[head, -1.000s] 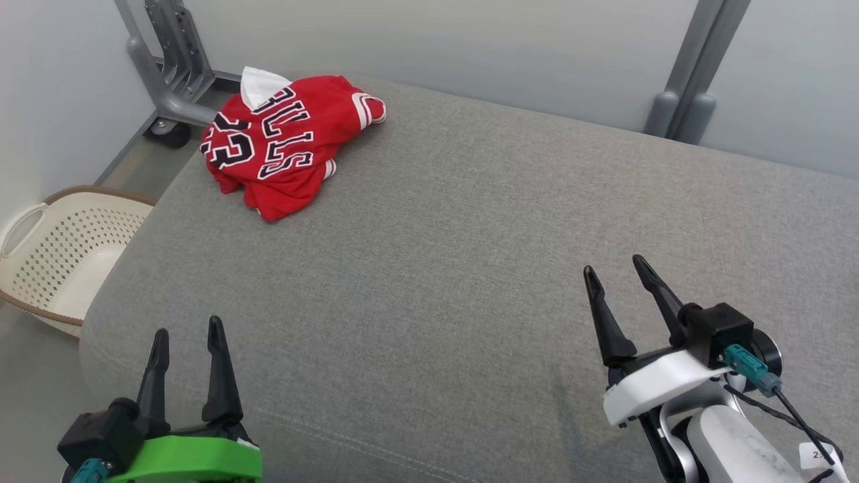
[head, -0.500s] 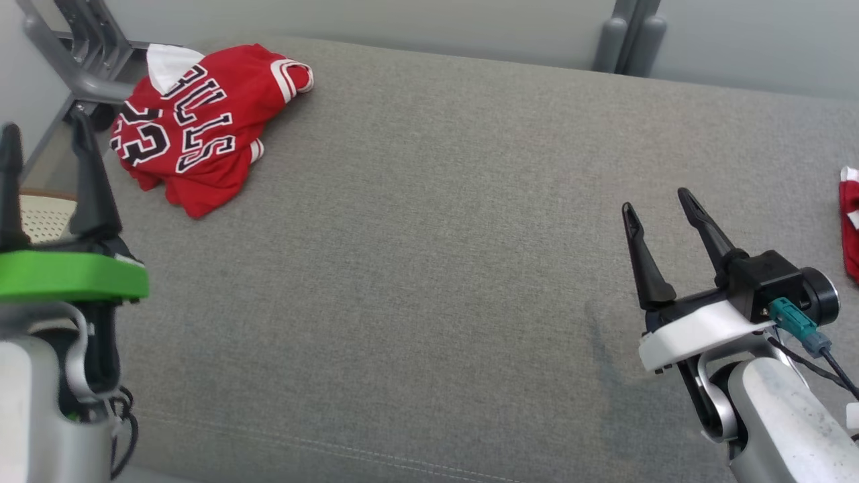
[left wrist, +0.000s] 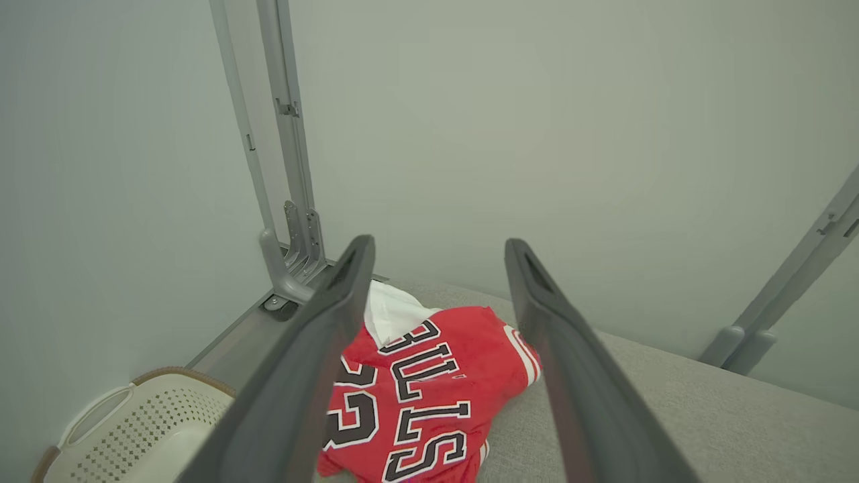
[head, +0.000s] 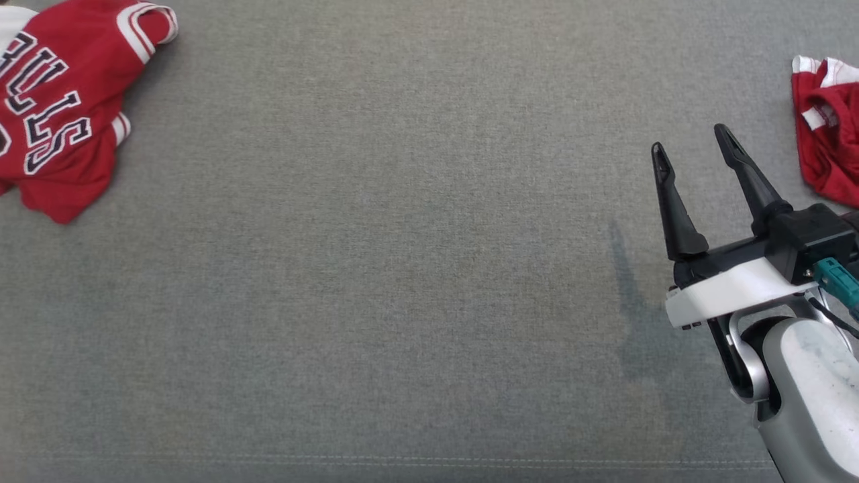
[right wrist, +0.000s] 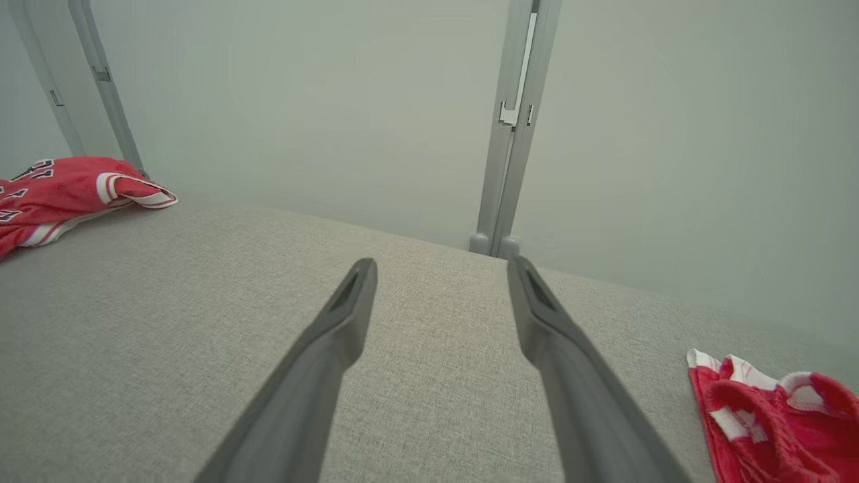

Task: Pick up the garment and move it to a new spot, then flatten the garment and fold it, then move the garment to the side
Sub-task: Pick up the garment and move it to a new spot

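Note:
A crumpled red garment (head: 60, 127) with black-and-white lettering lies at the far left of the grey cushion (head: 402, 268). The left wrist view has it (left wrist: 429, 396) below and beyond my left gripper (left wrist: 437, 243), which hangs open and empty in the air, well short of it. A second red garment (head: 829, 134) with white trim lies bunched at the right edge. My right gripper (head: 690, 138) is open and empty above the cushion, just left of that second piece (right wrist: 778, 422). The lettered garment (right wrist: 67, 188) lies far to the left in the right wrist view, beyond my right gripper (right wrist: 441, 263).
A cream perforated laundry basket (left wrist: 134, 422) stands on the floor left of the cushion. Grey metal frame posts (left wrist: 282, 201) (right wrist: 513, 134) rise against the pale wall behind. A broad stretch of bare grey fabric lies between the two red pieces.
The head camera has swung down and to the right, bringing the second red piece into view. My left gripper rose and passed out of the head view. Both grippers stayed open.

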